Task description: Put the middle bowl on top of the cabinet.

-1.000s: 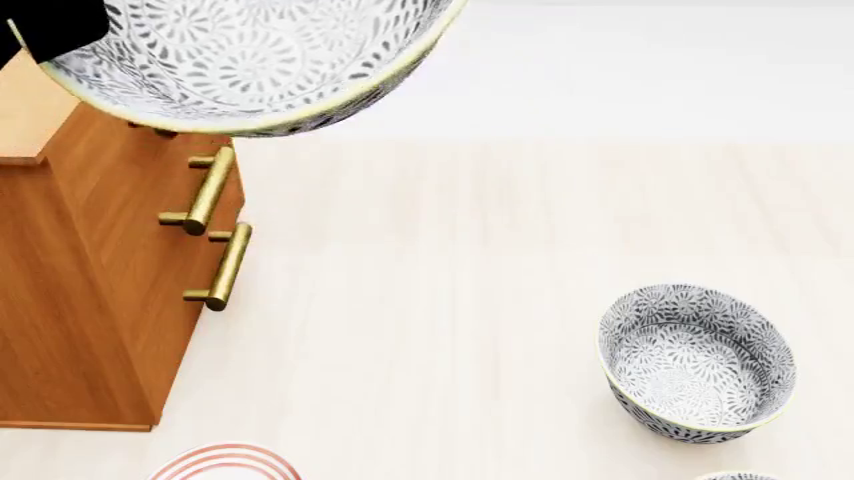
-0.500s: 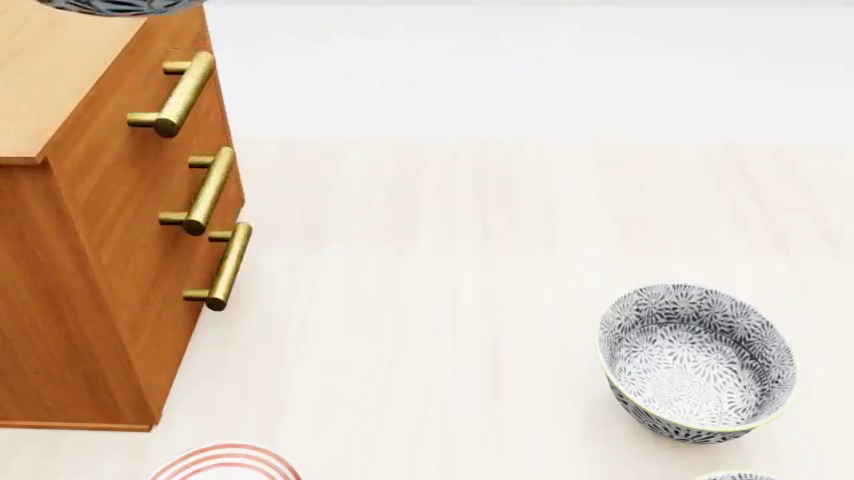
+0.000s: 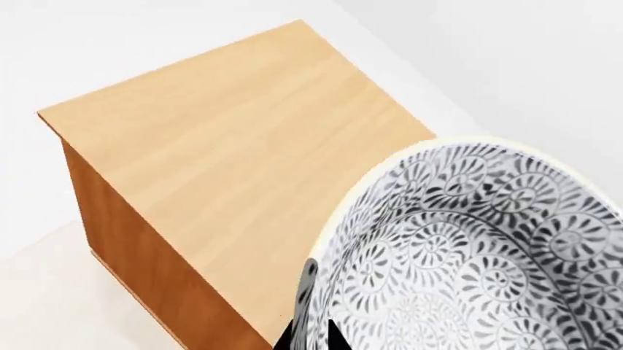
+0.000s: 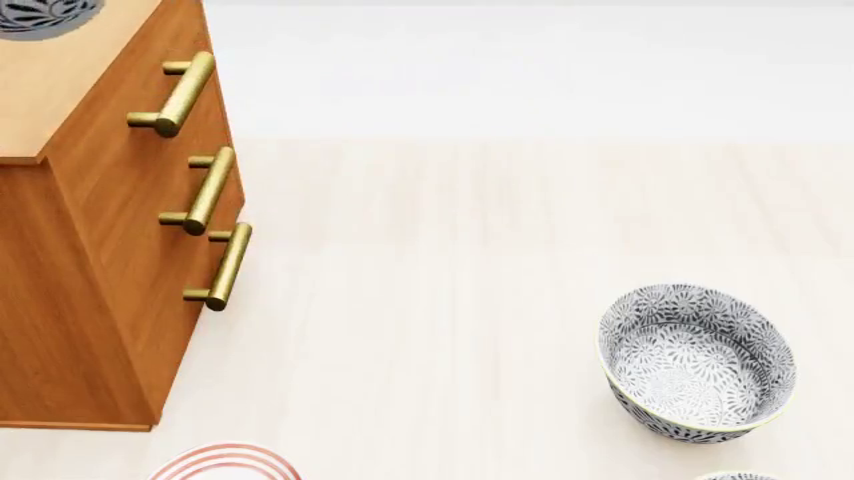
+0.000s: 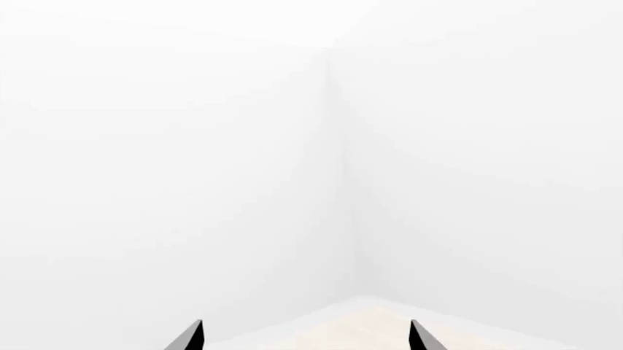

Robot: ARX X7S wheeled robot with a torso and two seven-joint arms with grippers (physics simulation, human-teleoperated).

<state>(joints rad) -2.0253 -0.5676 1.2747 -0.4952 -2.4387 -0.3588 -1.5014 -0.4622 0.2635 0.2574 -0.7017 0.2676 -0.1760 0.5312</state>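
Observation:
The middle bowl (image 3: 486, 248), grey-and-white floral with a pale rim, fills much of the left wrist view. My left gripper (image 3: 311, 339) is shut on its rim, one dark finger on each side of the wall. Below it lies the light wood top of the cabinet (image 3: 224, 146). In the head view only an edge of the middle bowl (image 4: 40, 15) shows at the top left corner, over the cabinet (image 4: 120, 250); whether it touches the top I cannot tell. My right gripper (image 5: 306, 335) is open with nothing between its fingers, facing bare white walls.
Three brass handles (image 4: 207, 190) stick out from the cabinet's front. A look-alike bowl (image 4: 697, 362) stands on the pale floor at the right, and the rim of another (image 4: 738, 476) shows at the bottom edge. A red-ringed round object (image 4: 220, 465) lies near the cabinet's foot.
The held bowl has left the middle of the head view's top, gone left over the cabinet's top and come lower. The floor bowls have not moved.

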